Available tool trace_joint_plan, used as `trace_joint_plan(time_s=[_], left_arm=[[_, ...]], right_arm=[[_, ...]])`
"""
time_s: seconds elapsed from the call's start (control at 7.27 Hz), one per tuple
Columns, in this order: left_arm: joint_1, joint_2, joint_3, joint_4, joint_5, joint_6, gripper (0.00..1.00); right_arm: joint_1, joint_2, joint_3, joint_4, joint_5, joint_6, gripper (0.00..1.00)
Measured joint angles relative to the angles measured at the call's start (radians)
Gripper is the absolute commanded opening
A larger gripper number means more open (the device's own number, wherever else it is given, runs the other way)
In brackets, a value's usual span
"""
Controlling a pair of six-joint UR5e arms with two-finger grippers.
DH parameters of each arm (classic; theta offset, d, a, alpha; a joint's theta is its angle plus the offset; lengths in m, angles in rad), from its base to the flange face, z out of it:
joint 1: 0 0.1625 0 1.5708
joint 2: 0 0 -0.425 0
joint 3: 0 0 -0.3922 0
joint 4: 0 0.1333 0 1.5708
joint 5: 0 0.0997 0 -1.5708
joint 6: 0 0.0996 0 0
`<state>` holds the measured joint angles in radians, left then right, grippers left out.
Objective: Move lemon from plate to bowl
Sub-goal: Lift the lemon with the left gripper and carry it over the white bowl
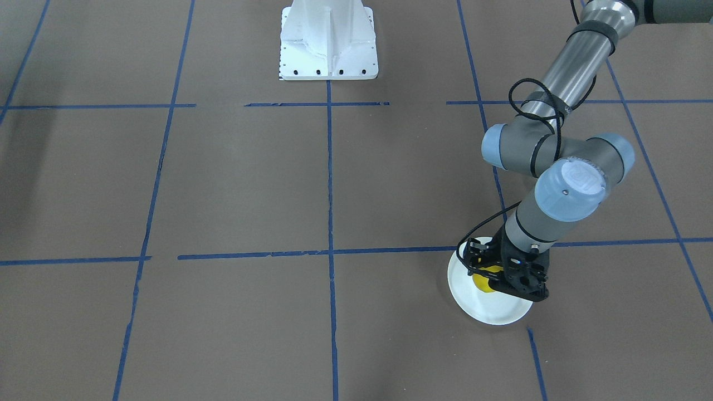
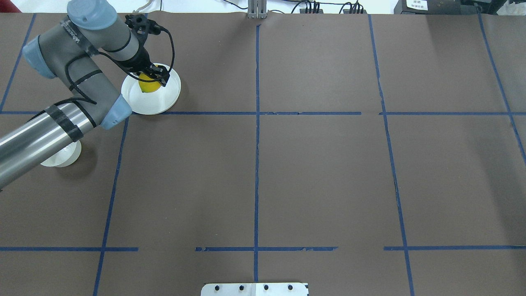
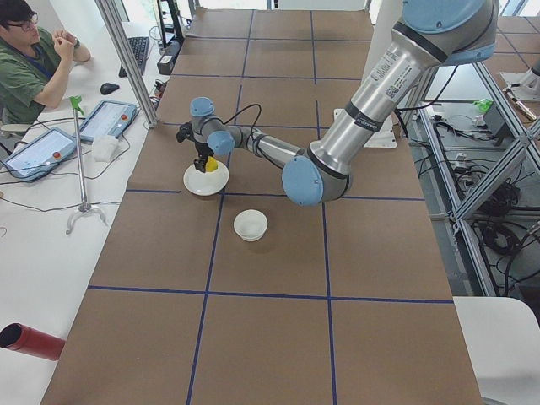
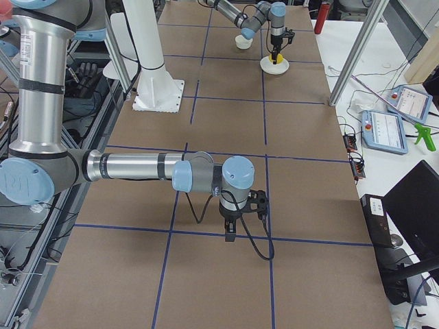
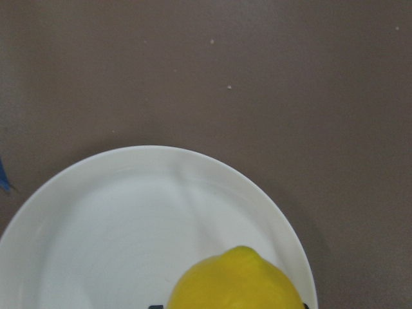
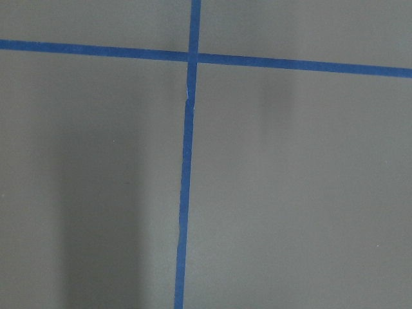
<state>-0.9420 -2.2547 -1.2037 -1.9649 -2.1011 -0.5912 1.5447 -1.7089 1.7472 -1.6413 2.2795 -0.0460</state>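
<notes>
The yellow lemon [image 2: 147, 86] is on the flat white plate [image 2: 164, 100] at the table's far left; whether it is lifted I cannot tell. My left gripper [image 2: 153, 80] reaches down over the plate, its fingers on either side of the lemon and shut on it. In the left wrist view the lemon [image 5: 235, 280] fills the bottom edge over the plate [image 5: 116, 219]. In the front view the gripper [image 1: 493, 277] hides part of the lemon [image 1: 481, 281]. The small white bowl [image 3: 251, 224] stands nearer the robot, partly under my left forearm in the overhead view [image 2: 61, 158]. My right gripper [image 4: 230, 232] points down at bare table; I cannot tell whether it is open.
Blue tape lines [image 2: 257, 123] divide the brown table into squares. The white robot base [image 1: 328, 42] stands at the middle of the robot's side. An operator [image 3: 29, 63] sits with tablets [image 3: 105, 120] past the far edge.
</notes>
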Motion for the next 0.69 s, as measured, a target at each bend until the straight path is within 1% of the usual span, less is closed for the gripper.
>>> trace_joint_plan(time_s=[0.28, 0.41, 0.55, 0.69], left_arm=[[-0.063, 0.008, -0.092, 0.183, -0.017, -0.014, 0.16], [-0.092, 0.03, -0.138, 0.268, -0.027, -0.044, 0.15], [-0.116, 0.085, -0.196, 0.309, -0.045, -0.082, 0.15], [-0.132, 0.173, -0.279, 0.322, -0.059, -0.104, 0.15]], right_arm=[[0.0, 0.0, 0.0, 0.0, 0.0, 0.0, 1.0], [0.0, 0.0, 0.0, 0.0, 0.0, 0.0, 1.0], [0.0, 0.0, 0.0, 0.0, 0.0, 0.0, 1.0], [0.0, 0.0, 0.0, 0.0, 0.0, 0.0, 1.0]])
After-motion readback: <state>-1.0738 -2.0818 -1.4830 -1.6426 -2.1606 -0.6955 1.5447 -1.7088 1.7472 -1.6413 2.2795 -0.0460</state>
